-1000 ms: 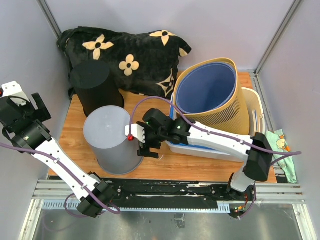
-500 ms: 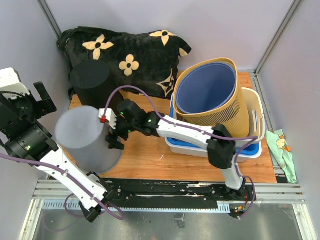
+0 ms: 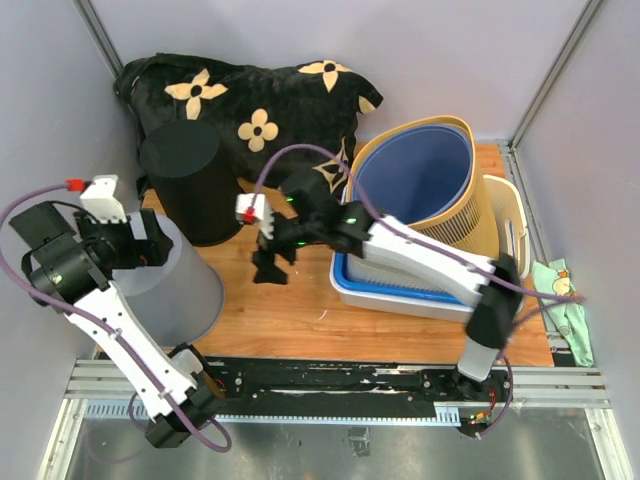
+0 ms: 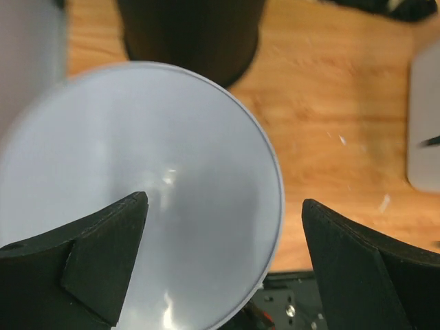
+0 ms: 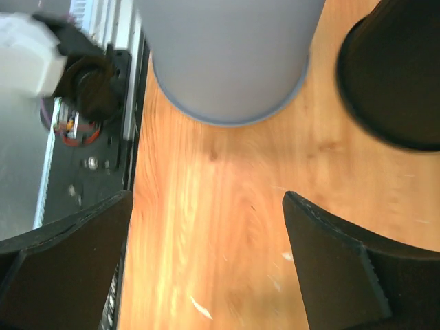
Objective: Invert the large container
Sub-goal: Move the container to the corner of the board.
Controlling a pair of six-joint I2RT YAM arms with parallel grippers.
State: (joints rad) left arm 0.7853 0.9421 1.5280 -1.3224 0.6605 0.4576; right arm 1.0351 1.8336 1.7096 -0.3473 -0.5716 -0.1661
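Since a second ago the large container (image 3: 185, 290) has slid along the near edge to the left corner of the wooden board (image 3: 290, 310). The left arm has swung in above it, and the right arm has drawn back toward the board's centre.

The board carries almost everything. Across its far side lies a black blanket (image 3: 270, 110) with cream flowers. To the right, a tan basket (image 3: 480, 225) with a blue inside leans in a white and blue tub (image 3: 400, 295).

The grey container stands on its rim at the near left, its closed flat end up. A black bin (image 3: 190, 180) stands just behind it.

The left gripper (image 3: 140, 248) hangs over that flat end. In the left wrist view its jaws are spread wide over the grey disc (image 4: 137, 192), and the left gripper (image 4: 223, 206) has nothing between them.

The right gripper (image 3: 268, 265) hovers over bare wood, apart from the container. Its wrist view shows the jaws wide and empty, with the container's wall (image 5: 230, 55) beyond the right gripper (image 5: 206, 199).
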